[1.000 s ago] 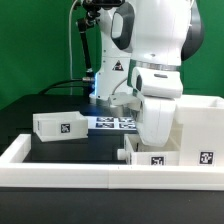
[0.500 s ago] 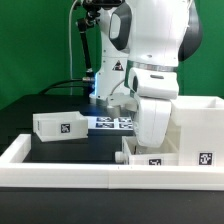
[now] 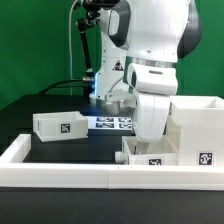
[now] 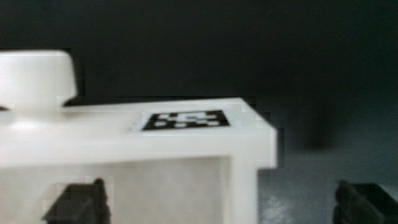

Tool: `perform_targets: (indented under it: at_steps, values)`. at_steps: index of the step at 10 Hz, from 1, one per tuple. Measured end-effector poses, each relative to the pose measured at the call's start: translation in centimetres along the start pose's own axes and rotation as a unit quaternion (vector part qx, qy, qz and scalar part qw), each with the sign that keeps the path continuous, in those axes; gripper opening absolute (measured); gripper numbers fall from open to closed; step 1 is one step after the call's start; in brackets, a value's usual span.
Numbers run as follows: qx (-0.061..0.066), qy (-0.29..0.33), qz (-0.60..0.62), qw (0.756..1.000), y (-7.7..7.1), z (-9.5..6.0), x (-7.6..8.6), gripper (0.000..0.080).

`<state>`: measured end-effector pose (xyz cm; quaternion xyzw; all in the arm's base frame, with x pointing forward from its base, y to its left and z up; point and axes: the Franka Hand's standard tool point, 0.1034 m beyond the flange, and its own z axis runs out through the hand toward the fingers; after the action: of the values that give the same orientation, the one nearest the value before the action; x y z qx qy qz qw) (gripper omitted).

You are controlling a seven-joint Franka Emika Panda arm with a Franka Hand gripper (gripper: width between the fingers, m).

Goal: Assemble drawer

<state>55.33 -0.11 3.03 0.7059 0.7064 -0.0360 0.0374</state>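
The tall white case (image 3: 196, 128) stands at the exterior view's right. One small tray (image 3: 152, 152) with a tag sits low against the case's front. The second small tray (image 3: 58, 125) lies apart at the exterior view's left. My arm reaches down between them, and the hand (image 3: 150, 118) is down at the tray by the case. In the wrist view a white drawer part (image 4: 125, 150) with a tag (image 4: 191, 120) and a round knob (image 4: 36, 75) fills the frame. My gripper (image 4: 222, 203) is open, one dark fingertip (image 4: 75, 200) over the white part, the other beside it.
The marker board (image 3: 113, 123) lies flat on the black table behind the arm. A long low white border wall (image 3: 90, 176) runs along the front and up the exterior view's left. Cables and a stand rise at the back.
The arm's wrist has shifted slightly toward the exterior view's left and up. The case and both trays have not moved.
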Motion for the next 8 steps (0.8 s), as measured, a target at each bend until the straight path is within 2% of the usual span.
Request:
perform_targets:
  at_steps: [1, 3, 6, 8]
  values:
    - [0.002, -0.003, -0.002, 1.000, 0.2, -0.9, -0.6, 0.0646]
    - [0.017, -0.012, -0.019, 1.000, 1.1, -2.3, -2.7, 0.0649]
    - [0.033, -0.018, -0.050, 0.998, 2.8, -2.0, -5.3, 0.0649]
    - [0.034, -0.017, -0.051, 0.998, 3.1, -1.8, -5.6, 0.0649]
